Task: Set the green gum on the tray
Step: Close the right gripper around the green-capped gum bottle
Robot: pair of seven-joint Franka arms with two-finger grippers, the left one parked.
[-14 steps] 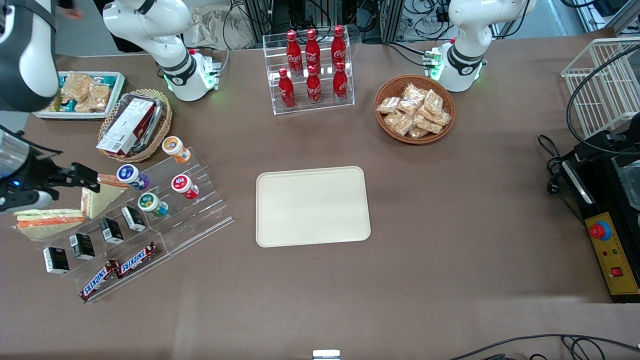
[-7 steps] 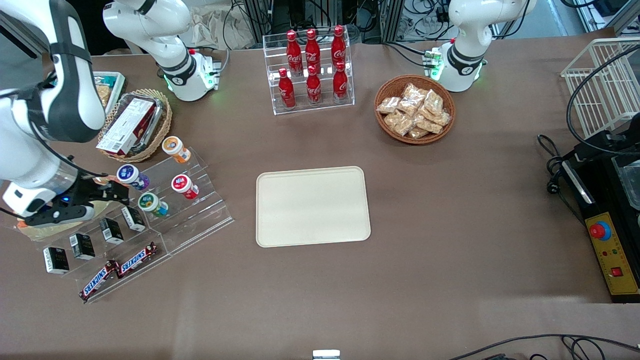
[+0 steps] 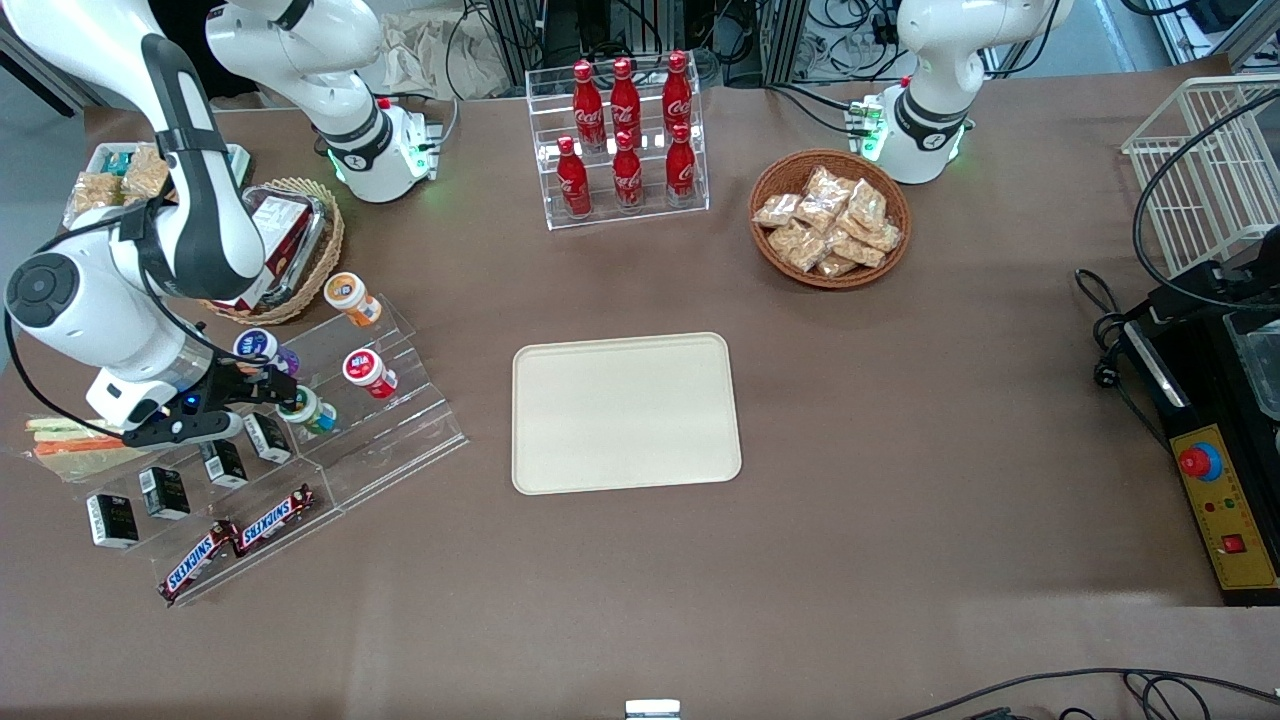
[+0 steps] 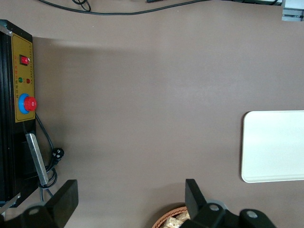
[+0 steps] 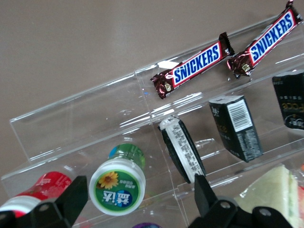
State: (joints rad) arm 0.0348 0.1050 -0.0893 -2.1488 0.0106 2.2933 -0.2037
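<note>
While my gripper (image 3: 272,388) hangs spread over the clear stepped rack (image 3: 400,440), the green gum (image 3: 306,409) lies just below and slightly ahead of my fingertips, on a middle step with its lid facing up toward my wrist. Neither finger (image 5: 64,205) touches it yet; from the wrist, the lid (image 5: 117,186) sits nearer one finger than the other, so I judge I should shift sideways to centre it. It looks like a small, light, rigid plastic bottle, smooth and round, so I expect it could roll or slip if squeezed off-centre. I would take it across the body just under the white lid rim, where the sides are straight. The red-lidded bottle (image 5: 32,195) lies close beside it, and a black box (image 5: 182,148) stands on its other flank, leaving little room for my fingers. Most of the bottle's body is hidden beneath its own lid, and I cannot make out how it rests on the step. The tray (image 3: 625,412) lies well away from me, toward the middle of the table.
</note>
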